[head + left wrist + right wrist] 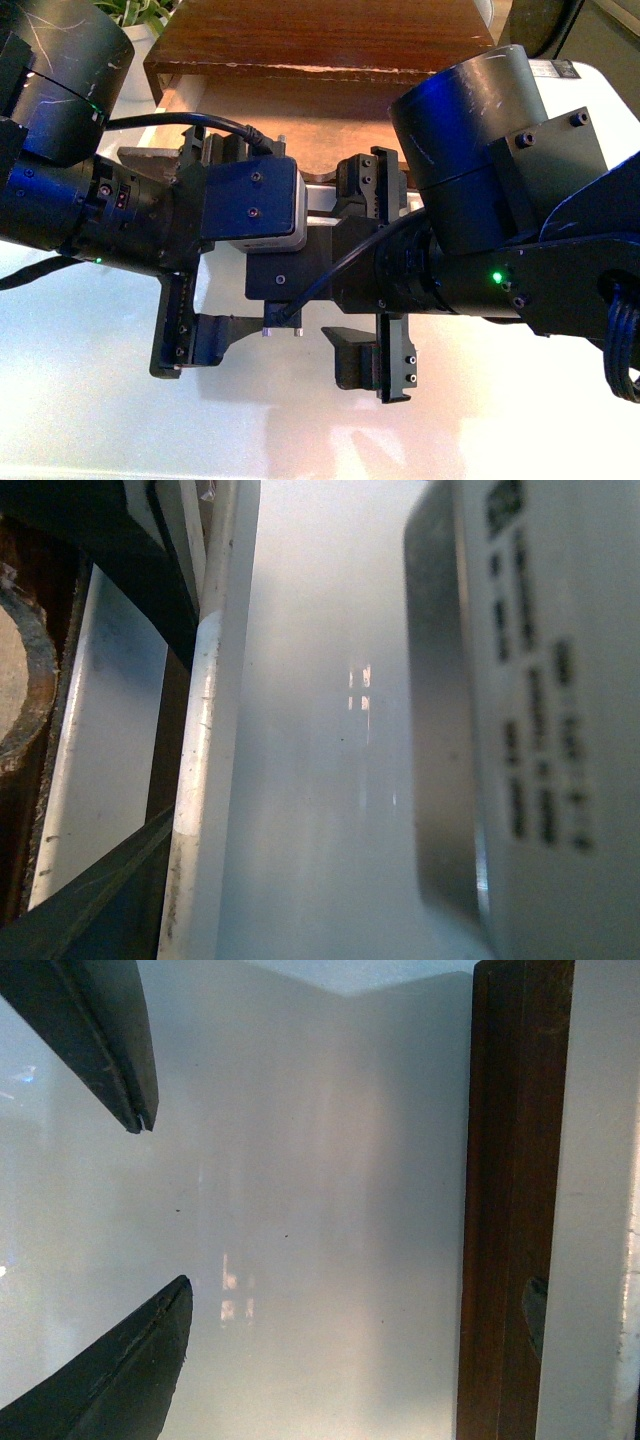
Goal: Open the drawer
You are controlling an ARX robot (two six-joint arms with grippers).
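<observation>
The dark-brown drawer (pixel 300 110) sits under the wooden top at the back, with a half-round notch at its front edge. Its white bar handle (pixel 322 214) shows as a short piece between my two wrists. My left gripper (pixel 215 245) is open, and its dark fingers (pixel 200 345) both stand on one side of the handle. In the left wrist view the handle (pixel 210 730) runs across my fingers (pixel 150 560), with the notch (pixel 20 700) beside it. My right gripper (pixel 365 275) is open and empty. In the right wrist view its fingers (pixel 110 1040) stand apart from the drawer front (pixel 510 1210).
A glossy white table (pixel 100 400) lies under both arms. The two wrists are crowded together, and the right arm's grey casing (pixel 540 730) sits close to my left gripper. A potted plant (pixel 140 15) stands at the back left.
</observation>
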